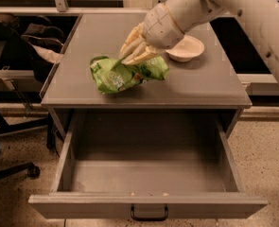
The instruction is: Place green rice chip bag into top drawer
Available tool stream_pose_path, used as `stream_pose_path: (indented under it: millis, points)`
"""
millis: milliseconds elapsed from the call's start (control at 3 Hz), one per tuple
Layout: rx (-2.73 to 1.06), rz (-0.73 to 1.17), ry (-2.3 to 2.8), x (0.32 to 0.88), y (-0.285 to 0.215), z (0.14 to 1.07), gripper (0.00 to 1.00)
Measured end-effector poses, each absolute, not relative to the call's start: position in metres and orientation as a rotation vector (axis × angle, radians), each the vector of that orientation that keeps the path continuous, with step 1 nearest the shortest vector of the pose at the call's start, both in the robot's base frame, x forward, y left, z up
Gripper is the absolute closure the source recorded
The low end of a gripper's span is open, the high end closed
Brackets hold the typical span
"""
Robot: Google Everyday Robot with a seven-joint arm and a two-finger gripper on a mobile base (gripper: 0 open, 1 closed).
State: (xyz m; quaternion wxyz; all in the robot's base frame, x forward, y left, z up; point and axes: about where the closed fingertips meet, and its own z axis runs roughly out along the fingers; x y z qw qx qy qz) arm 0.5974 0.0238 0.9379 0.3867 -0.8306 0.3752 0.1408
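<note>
Pinched for carry.
We saw gripper seemingly clamped on green rice chip bag; top drawer open below.

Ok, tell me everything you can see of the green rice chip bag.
The green rice chip bag is a crumpled, shiny bright green foil packet with white and reddish print. It sits sideways over the front half of the cabinet top, a shadow beneath; whether it rests there I cannot tell. The gripper is clamped on its upper edge. It is apart from the cream bowl and outside the open top drawer.
</note>
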Motion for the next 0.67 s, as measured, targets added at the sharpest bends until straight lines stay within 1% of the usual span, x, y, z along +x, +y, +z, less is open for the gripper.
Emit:
stream_pose_path:
  millis: [333,667]
  points:
    - [-2.091,0.375,0.969,0.5563,0.0239,0.9295,1.0]
    - [-2.092,0.377,0.97,0.5551,0.0249,0.9299,1.0]
